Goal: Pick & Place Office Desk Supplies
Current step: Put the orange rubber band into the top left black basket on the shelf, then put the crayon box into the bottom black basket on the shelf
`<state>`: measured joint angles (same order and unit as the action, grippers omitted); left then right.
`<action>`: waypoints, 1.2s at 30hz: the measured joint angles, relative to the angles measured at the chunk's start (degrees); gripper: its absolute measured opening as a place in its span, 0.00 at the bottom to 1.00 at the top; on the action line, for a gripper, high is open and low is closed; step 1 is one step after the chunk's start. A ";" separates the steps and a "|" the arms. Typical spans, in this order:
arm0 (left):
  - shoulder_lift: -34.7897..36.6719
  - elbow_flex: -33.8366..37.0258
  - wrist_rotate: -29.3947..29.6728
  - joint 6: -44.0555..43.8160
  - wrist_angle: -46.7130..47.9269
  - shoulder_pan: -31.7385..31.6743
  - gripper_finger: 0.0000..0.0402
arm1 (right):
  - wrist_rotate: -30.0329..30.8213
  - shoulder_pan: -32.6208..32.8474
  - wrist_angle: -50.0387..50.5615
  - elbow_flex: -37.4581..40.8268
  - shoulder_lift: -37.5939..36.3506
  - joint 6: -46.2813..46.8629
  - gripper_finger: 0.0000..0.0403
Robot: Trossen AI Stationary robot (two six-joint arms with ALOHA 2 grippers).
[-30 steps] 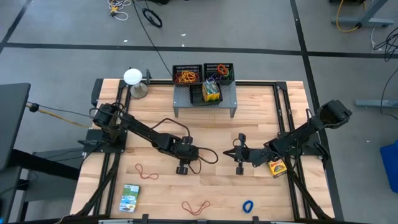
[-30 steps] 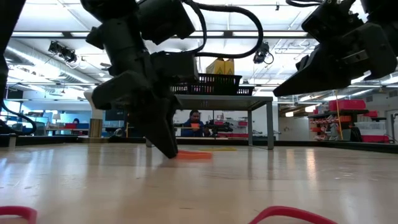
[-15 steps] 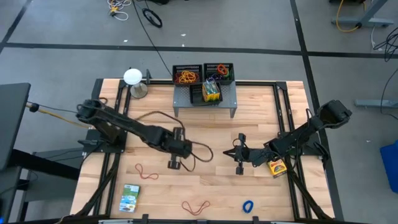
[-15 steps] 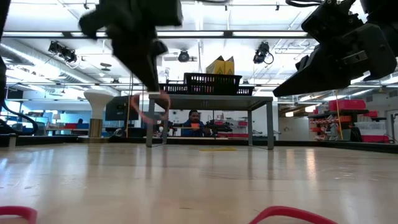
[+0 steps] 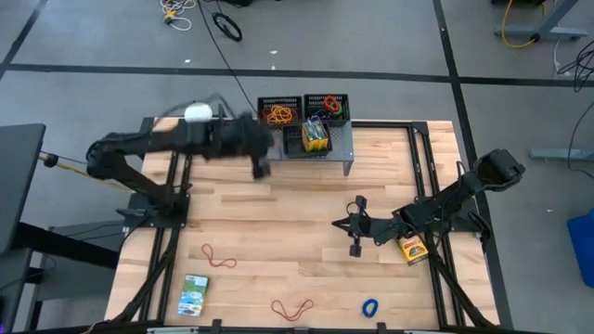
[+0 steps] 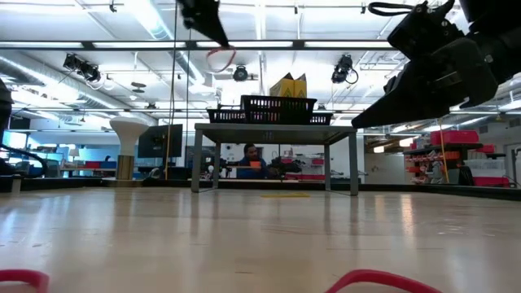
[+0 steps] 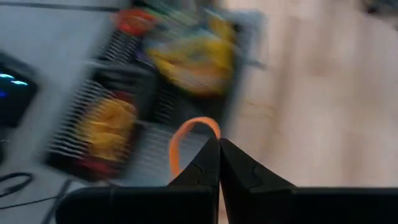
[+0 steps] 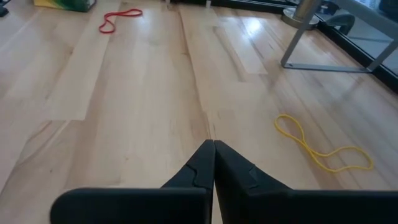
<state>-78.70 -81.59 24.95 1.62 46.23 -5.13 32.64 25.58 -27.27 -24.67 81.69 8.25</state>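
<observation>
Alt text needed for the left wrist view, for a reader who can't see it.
The left gripper, jaws shut, pinches an orange rubber band that loops up from its tips. Beyond it, blurred, are black mesh trays holding orange and yellow contents, beside light wooden tabletop.

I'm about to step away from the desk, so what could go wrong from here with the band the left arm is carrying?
1. The left jaws pinch only a short stretch of the orange rubber band; it may slip out in the fast swing.
2. The trays on the shelf already hold tangled bands; this one could catch a tray rim or fall beside the yellow-green box.
</observation>
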 joint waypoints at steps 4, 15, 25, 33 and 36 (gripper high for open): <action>-3.74 -8.59 -4.69 6.10 0.14 -10.36 0.01 | 0.02 -0.21 -0.10 0.00 0.00 0.49 0.03; -18.03 -17.41 -18.16 11.04 0.80 -25.98 0.01 | 0.00 -0.18 -0.36 0.00 0.00 0.46 0.03; -25.96 -17.41 -14.55 13.37 -2.69 -27.96 0.04 | 0.00 -0.17 -0.36 0.00 0.00 0.29 0.03; -25.93 -17.50 -12.95 12.97 -2.82 -27.84 0.22 | 0.00 -0.17 -0.37 0.00 0.00 -0.15 0.03; -25.49 -18.12 -12.64 13.04 -2.05 -27.81 0.30 | 0.00 -0.17 -0.37 0.00 0.00 -0.13 0.03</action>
<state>-104.19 -99.71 12.31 14.65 44.18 -32.94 32.64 25.41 -27.64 -24.67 81.69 8.12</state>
